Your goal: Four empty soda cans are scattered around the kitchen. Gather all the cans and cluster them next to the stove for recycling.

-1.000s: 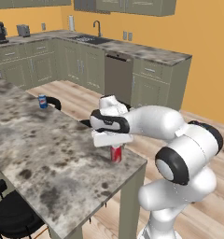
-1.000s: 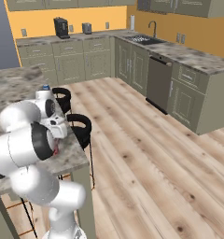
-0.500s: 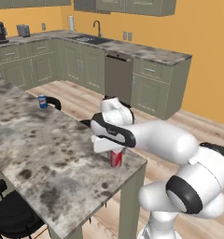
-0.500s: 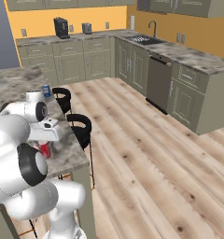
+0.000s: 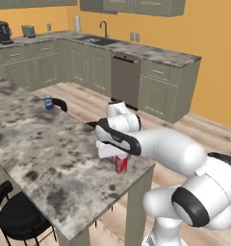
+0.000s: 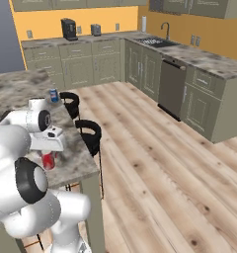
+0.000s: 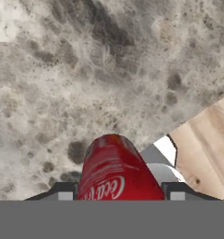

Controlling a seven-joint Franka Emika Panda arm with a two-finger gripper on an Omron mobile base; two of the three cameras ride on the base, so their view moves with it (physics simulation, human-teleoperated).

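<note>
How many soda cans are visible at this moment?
2. A red can stands near the island counter's corner, between the pincer's fingers. A blue can stands farther along the same counter by its stool-side edge. Others may be out of view.

A stone-topped island (image 5: pixel 45 158) is standing in the foreground, its near corner jutting over the plank floor (image 6: pixel 155 148). Two black stools (image 6: pixel 90 134) are sitting tucked along its far edge, and a third (image 5: pixel 16 216) is sitting at the near edge. Along the back run, a steel dishwasher (image 5: pixel 124 79) is sitting between cabinets. A sink with a dark tap (image 5: pixel 104 30) is occupying the worktop beside it. A coffee machine (image 6: pixel 67 28) and a toaster (image 6: pixel 96 30) are standing by the wall edge.
</note>
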